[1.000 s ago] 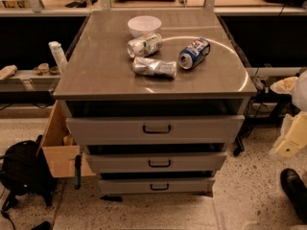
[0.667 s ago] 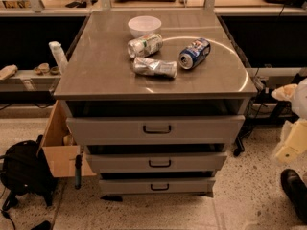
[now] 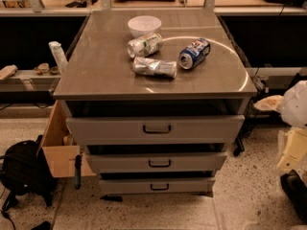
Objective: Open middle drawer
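Hanging low at the right edge.
Holding the end effector (image 3: 289,150) apart from the drawer fronts, its jaws fully open; showing the middle drawer (image 3: 156,163) between the top and bottom ones; farther back, carrying crushed cans (image 3: 153,67), a blue can (image 3: 194,53) and a white bowl (image 3: 144,25) on the counter (image 3: 96,75).
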You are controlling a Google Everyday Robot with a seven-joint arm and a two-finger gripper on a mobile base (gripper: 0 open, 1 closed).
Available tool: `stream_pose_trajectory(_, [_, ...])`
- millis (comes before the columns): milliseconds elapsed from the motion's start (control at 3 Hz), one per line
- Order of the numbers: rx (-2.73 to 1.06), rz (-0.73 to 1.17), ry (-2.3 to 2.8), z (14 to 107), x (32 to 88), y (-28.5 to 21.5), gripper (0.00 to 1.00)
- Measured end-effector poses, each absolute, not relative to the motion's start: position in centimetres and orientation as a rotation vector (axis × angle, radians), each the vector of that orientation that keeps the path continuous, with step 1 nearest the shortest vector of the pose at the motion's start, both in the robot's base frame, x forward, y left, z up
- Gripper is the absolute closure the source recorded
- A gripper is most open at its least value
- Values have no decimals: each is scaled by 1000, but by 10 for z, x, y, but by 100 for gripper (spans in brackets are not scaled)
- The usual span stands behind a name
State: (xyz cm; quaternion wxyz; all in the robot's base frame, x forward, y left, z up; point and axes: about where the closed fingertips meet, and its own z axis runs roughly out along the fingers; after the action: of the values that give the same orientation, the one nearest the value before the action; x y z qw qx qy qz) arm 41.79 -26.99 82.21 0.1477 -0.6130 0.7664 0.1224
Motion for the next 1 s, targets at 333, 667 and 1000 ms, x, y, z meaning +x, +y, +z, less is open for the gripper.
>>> stream_pose_trajectory(333, [-1879,400,2148,807,411,-267,0])
stream_pose_trajectory(667, [-1929,410,2100,783,407,-268,0])
stream_pose_trajectory(1000, [-1928,403,2105,783,407,-269,0])
